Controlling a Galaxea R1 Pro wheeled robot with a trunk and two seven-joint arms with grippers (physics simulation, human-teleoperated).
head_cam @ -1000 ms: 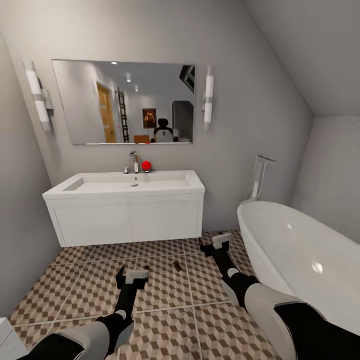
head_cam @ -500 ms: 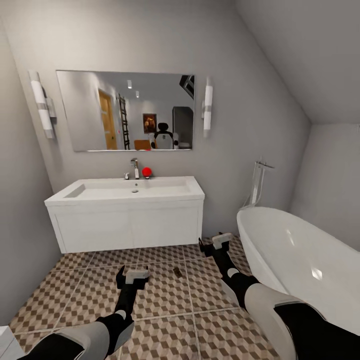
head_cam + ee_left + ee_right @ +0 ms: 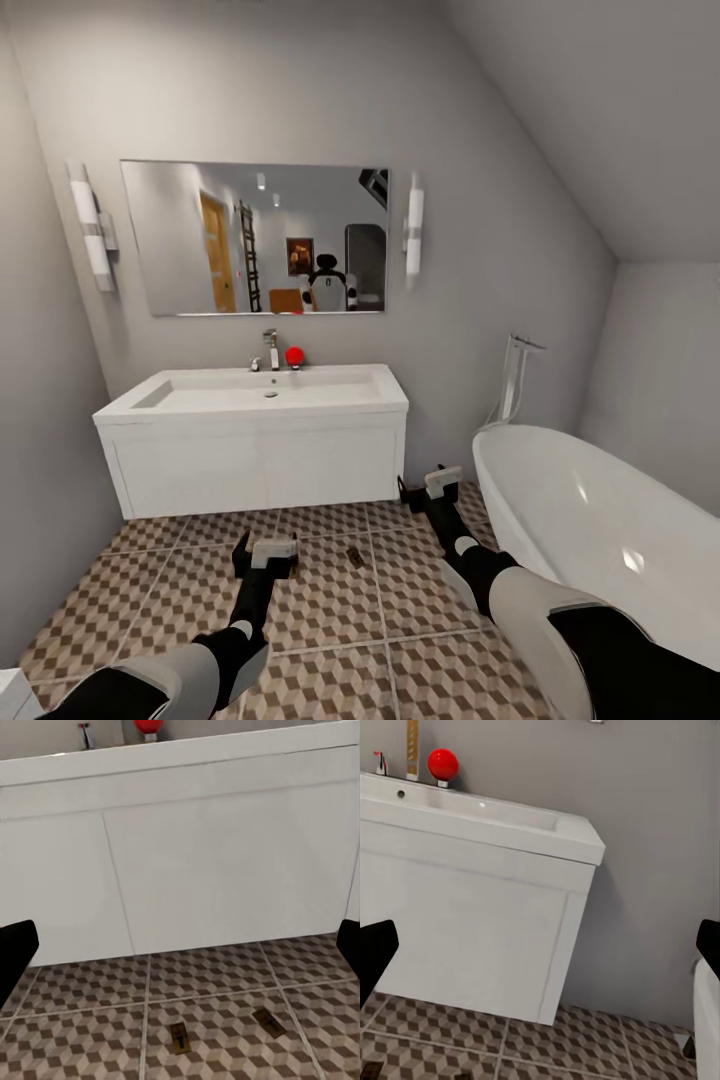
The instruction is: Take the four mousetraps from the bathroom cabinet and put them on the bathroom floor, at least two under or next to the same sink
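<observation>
White sink (image 3: 265, 400) hangs on the wall above open tiled floor (image 3: 330, 600). 2 mousetraps (image 3: 178, 1038) (image 3: 268, 1022) lie apart before it. Left gripper (image 3: 265, 553) and right gripper (image 3: 432, 487) spread wide, empty; bathtub (image 3: 600, 530) borders the right.

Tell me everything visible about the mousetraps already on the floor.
Two mousetraps lie flat on the cube-patterned bathroom floor, in front of the white sink vanity, not under it. Each is a small tan wooden rectangle with dark wire; finer detail is too small to tell. They sit apart, angled differently, touching nothing but tile. The head view shows one.
</observation>
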